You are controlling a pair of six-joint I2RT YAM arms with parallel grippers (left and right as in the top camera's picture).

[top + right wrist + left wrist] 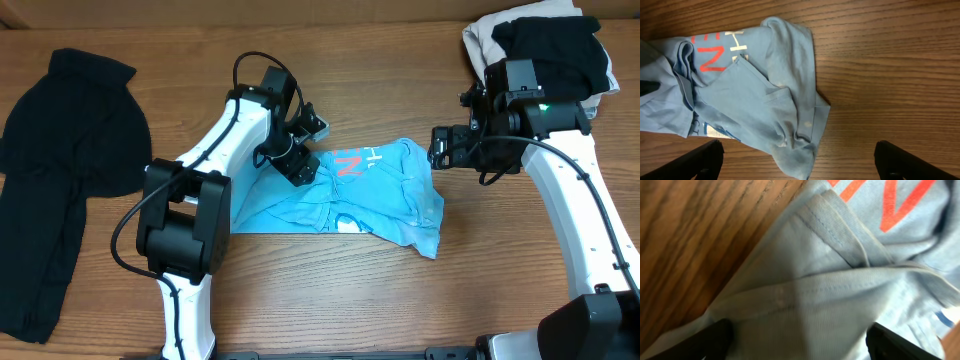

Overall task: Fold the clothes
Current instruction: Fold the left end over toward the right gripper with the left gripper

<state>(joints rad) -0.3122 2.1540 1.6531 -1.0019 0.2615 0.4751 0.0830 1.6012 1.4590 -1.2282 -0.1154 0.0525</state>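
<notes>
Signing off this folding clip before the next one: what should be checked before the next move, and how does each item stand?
1. The left gripper is open with T-shirt fabric between its fingers: ok.
2. The right gripper is open and empty: ok.
3. The right gripper is lined up on a T-shirt edge: cannot tell.
4. The T-shirt lies flat: not ok, it is bunched and creased.
5. The black garment is apart from the T-shirt: ok.
6. The left gripper's fingers touch the cloth: cannot tell.
</notes>
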